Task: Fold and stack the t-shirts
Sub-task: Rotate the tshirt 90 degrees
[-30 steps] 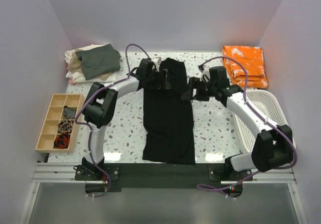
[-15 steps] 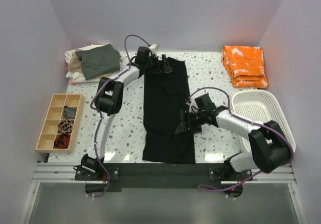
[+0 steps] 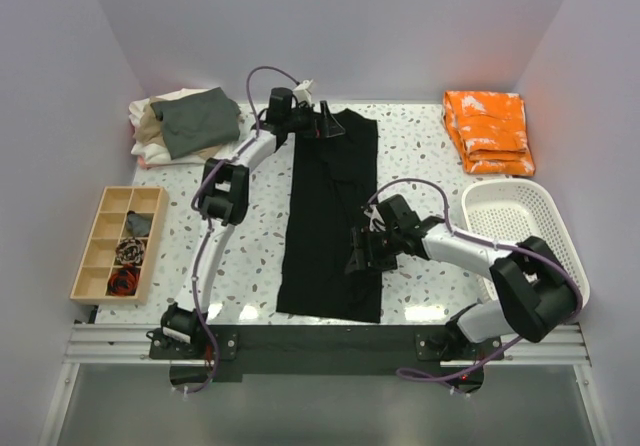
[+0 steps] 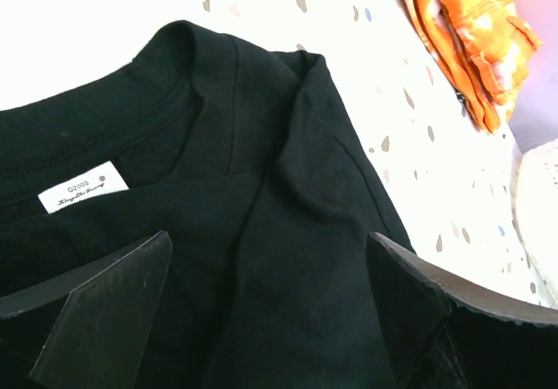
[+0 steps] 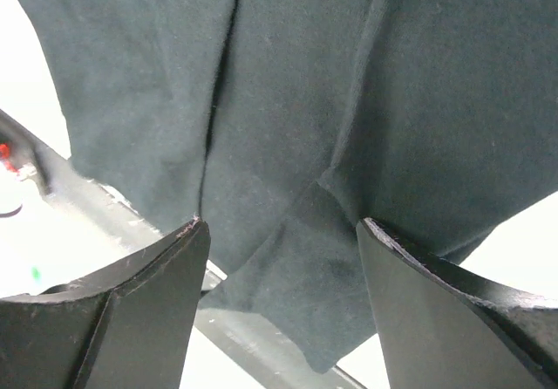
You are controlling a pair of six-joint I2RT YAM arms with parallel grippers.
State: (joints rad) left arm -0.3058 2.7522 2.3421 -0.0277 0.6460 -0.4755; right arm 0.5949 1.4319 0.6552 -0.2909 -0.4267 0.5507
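A black shirt (image 3: pixel 333 216) lies flat down the middle of the table (image 3: pixel 250 256) as a long narrow strip, collar at the far end and hem at the near edge. The left gripper (image 3: pixel 326 126) presses on the shirt at the collar and shifts it, fingers spread as wide as they go and holding nothing; its wrist view shows the neckline with a small white label (image 4: pixel 83 186) inside. The right gripper (image 3: pixel 362 256) presses on the shirt's right side near the hem and shifts it, fingers well apart with only loose cloth beneath them, nothing pinched. At the far left corner sits a stack (image 3: pixel 185 126) of folded shirts (grey-green on top, tan and cream underneath). A wooden tray (image 3: pixel 84 256) with small compartments lies at the left edge: one holds a dark item, one a speckled tangle, one a red and black tangle, all too small to name. A white basket (image 3: pixel 515 216) sits at the right edge beside the right arm, and folded orange cloth (image 3: pixel 487 131) lies beyond it in the far right corner.
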